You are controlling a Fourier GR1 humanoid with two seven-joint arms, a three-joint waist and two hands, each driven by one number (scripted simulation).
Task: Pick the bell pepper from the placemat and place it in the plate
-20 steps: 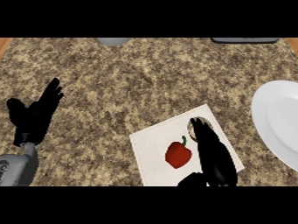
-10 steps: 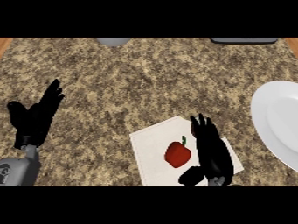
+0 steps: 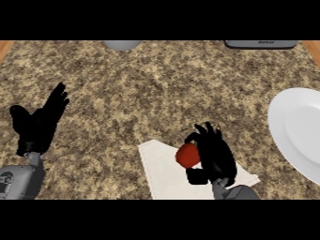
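The red bell pepper point(image 3: 186, 155) sits over the white placemat point(image 3: 168, 176) near the lower edge of the tabletop point(image 3: 162, 89), and the right hand point(image 3: 214, 152) is curled round it, fingers bent over its top and the thumb tucked under its lower side. Only the pepper's left face shows past the black fingers. The white plate point(image 3: 308, 136) lies well apart to the right, at the view's edge. On the far left, the left hand point(image 3: 37, 124) rests open, fingers straight and pointing up, touching nothing.
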